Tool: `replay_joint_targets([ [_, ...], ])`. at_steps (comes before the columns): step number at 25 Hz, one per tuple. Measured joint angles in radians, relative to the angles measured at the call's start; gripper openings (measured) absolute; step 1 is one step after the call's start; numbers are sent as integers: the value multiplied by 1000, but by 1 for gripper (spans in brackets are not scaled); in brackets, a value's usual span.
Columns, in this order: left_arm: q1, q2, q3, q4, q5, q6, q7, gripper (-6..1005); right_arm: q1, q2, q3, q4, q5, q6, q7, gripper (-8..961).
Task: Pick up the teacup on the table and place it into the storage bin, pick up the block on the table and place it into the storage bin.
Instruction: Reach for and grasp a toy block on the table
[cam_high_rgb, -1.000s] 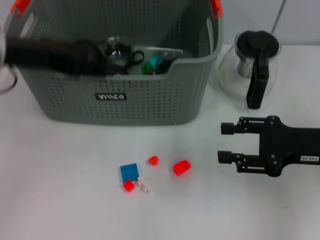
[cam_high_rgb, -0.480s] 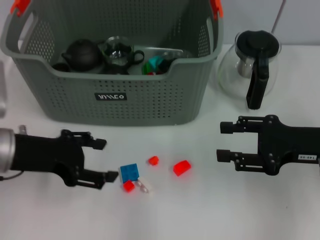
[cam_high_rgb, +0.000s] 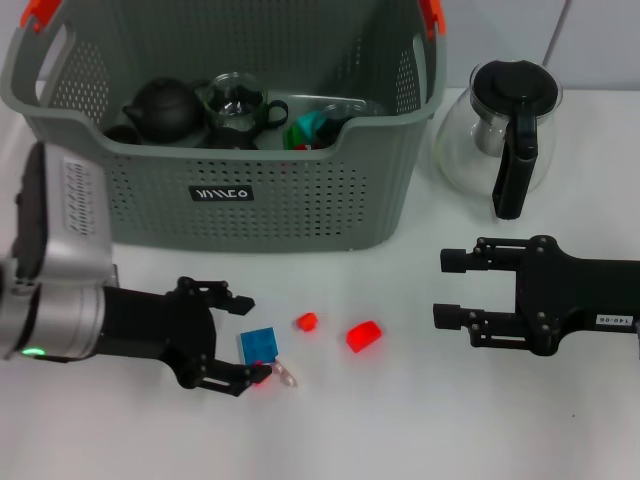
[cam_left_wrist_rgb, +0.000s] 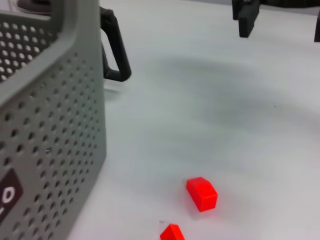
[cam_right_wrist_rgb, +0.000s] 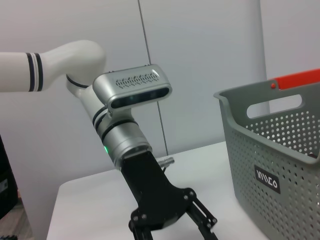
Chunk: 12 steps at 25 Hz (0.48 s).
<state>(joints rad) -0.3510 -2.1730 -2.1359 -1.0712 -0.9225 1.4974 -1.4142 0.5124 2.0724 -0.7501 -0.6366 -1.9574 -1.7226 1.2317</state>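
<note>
Fingers of the left gripper (cam_high_rgb: 237, 343) stand wide apart, low over the white surface (cam_high_rgb: 420, 420), one on each side of the blue block (cam_high_rgb: 259, 344). The lower fingertip (cam_high_rgb: 250, 377) sits at a small red block (cam_high_rgb: 260, 374) that touches the blue one, and it partly hides that piece; whether it presses on it cannot be told. A small clear piece (cam_high_rgb: 288, 376) lies just beside them. Two more red blocks lie on the surface farther toward the right arm: a small one (cam_high_rgb: 306, 322) near the blue block and a larger one (cam_high_rgb: 363, 335) beyond it; the left wrist view shows the larger one as well (cam_left_wrist_rgb: 202, 193).

On the right, the right gripper (cam_high_rgb: 450, 286) hangs level above the surface with its fingers wide and nothing between them, well apart from the blocks.

Behind the blocks stands the storage bin (cam_high_rgb: 300, 190), grey and perforated, with orange clips at its handles. Inside it sit a dark teapot (cam_high_rgb: 165, 105), a glass teacup (cam_high_rgb: 236, 101) and some green and red pieces. A glass teapot with a black handle (cam_high_rgb: 502, 135) stands on the surface beside the bin, on the right arm's side.
</note>
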Motion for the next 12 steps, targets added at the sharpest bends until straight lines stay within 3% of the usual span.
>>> replay_joint_targets([
  [12,-3,-3,140,42,-14,-207,4,843,-4,0,0,2,0,11,0,686],
])
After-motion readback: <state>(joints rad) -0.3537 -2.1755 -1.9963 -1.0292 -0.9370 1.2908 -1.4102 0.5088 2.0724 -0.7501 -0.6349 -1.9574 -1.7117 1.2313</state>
